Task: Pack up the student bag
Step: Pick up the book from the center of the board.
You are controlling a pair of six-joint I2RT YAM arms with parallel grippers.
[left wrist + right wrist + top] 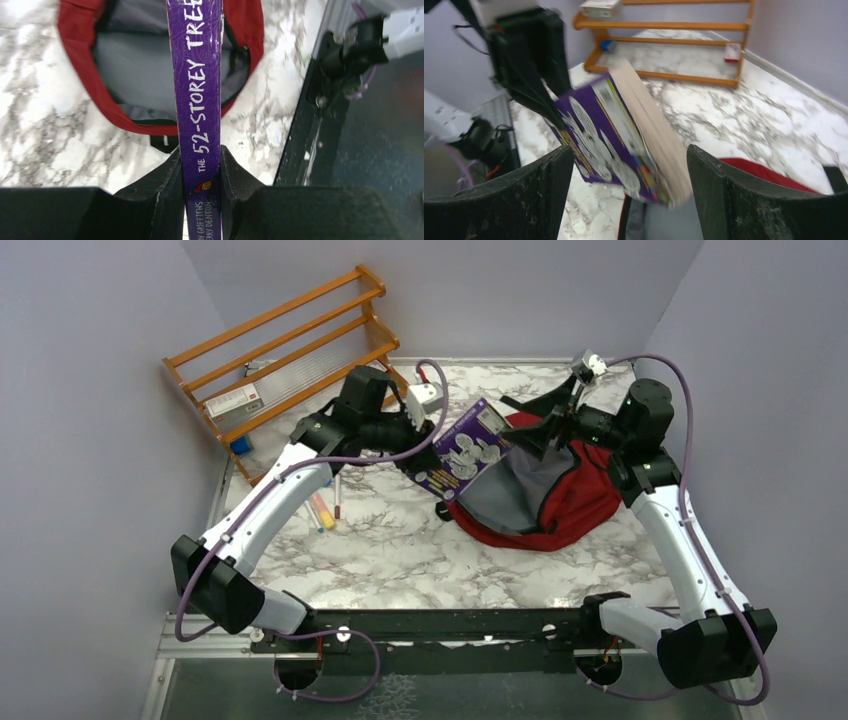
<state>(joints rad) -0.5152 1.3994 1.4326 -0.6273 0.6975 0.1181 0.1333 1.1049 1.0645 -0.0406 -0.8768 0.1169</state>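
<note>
– Two tools; what has each got?
– Left tool (201, 160) clamps one purple book (197, 90) by its spine. Right tool (629, 155) gapes wide, gripping nothing.
– And the student bag (580, 505)?
– One only, mouth open, lying toward the surface's (400, 550) far right corner.

Extends the left arm (290, 490) forward and toward the right, elbow bent, and pinches the spine of a purple book (199, 75) between the two dark fingers (167, 187) of the left gripper (201, 167). Reaches the right arm (672, 525) forward, wrist turned leftward, and spreads the right gripper (629, 165) wide, jaws closing on nothing.
</note>
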